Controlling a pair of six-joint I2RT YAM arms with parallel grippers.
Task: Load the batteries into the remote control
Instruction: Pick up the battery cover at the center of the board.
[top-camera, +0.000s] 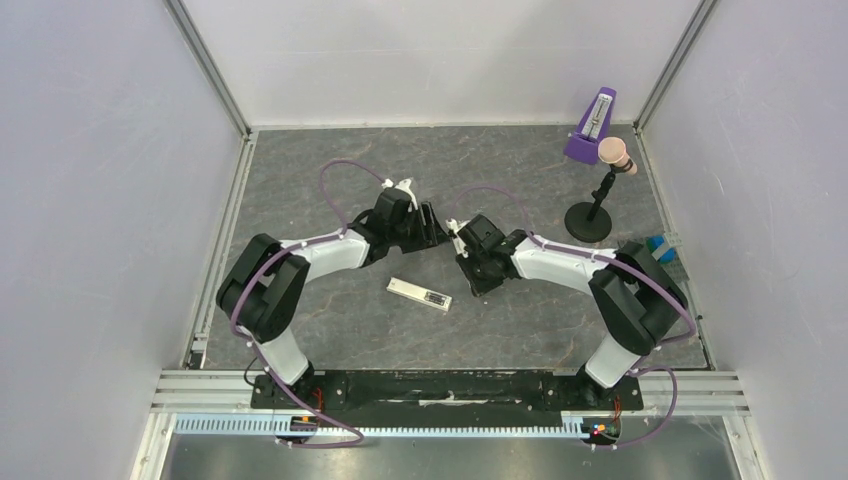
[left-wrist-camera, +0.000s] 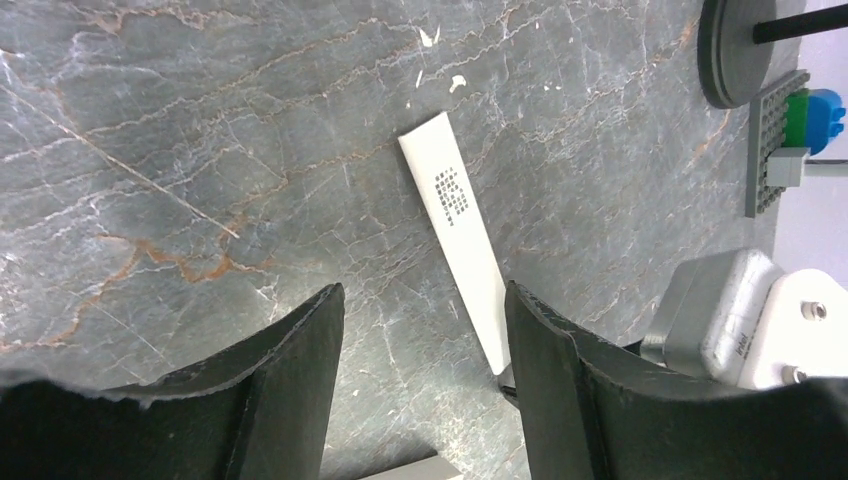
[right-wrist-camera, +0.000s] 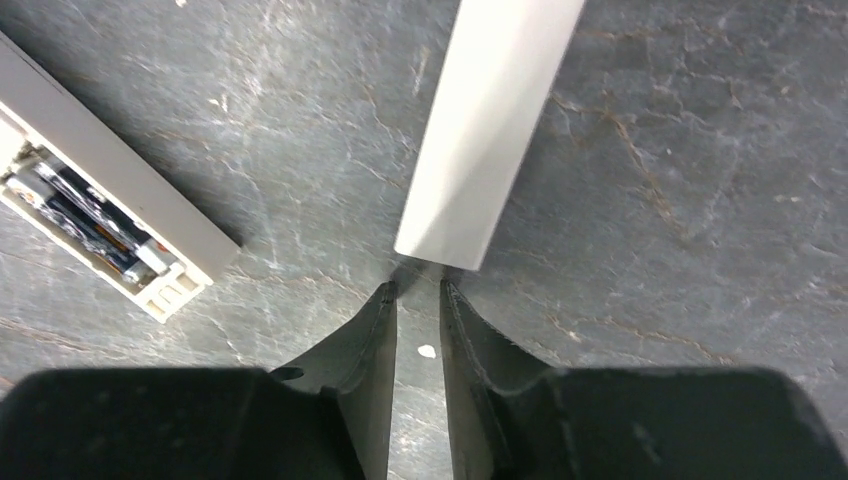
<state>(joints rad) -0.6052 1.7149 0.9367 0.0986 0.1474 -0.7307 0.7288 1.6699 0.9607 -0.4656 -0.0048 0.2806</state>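
the remote control (top-camera: 420, 294) lies back-up on the desk (top-camera: 300, 180) between the arms, near both pincers, with the batteries (right-wrist-camera: 95, 225) sitting in its recess. the right pincer (right-wrist-camera: 417, 290) is all but clenched on nothing, its tips at the end of the white cover strip (right-wrist-camera: 490, 130). the left pincer (left-wrist-camera: 422, 292) is released, spread wide over the strip.

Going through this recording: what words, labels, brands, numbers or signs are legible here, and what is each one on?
"intel": tiny dark print on the silver camera housing; a doubtful read.
Too blurred to read: the dark dotted marking on the white cover strip.
Too blurred to read: the markings on the batteries in the remote control.
Top view: nothing readable.
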